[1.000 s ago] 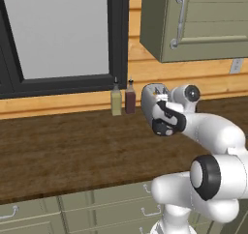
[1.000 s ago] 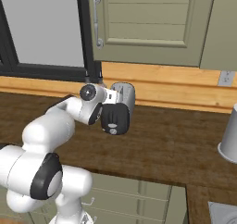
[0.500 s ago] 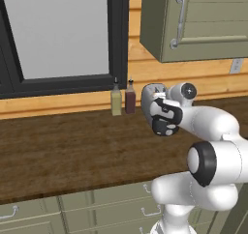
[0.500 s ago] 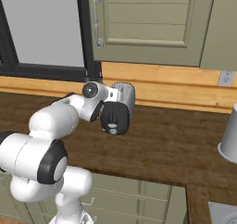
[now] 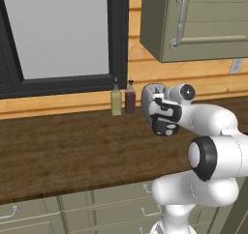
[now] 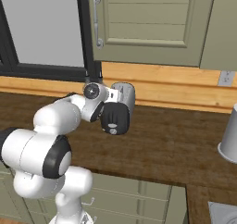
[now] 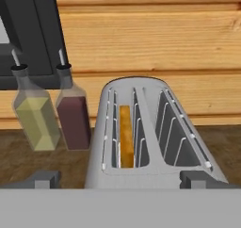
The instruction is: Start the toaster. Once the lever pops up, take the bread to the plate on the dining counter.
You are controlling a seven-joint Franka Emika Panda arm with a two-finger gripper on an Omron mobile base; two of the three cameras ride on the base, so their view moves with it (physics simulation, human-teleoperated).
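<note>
The silver-grey toaster (image 7: 150, 142) stands on the wood counter against the plank wall, seen from above its near end. The bread (image 7: 124, 135) sits edge-up in its left slot, a golden strip sunk between the wire guides. My gripper (image 7: 121, 179) is open, with one dark fingertip low on each side of the toaster's near end. From the base, my hand (image 5: 162, 118) hangs just in front of the toaster (image 5: 151, 91), which stands behind it (image 6: 125, 94). The lever is hidden. The plate and the dining counter are out of view.
Two small bottles, one yellowish (image 7: 35, 116) and one dark red (image 7: 73, 114), stand close to the toaster's left. A black window frame (image 5: 118, 39) and an olive wall cabinet (image 5: 193, 20) are above. A grey cylinder (image 6: 229, 140) stands far right on the counter (image 5: 58, 151).
The arm's elbow has lifted and folded in a little. The hand has stayed almost in place at the toaster, fingers still apart.
</note>
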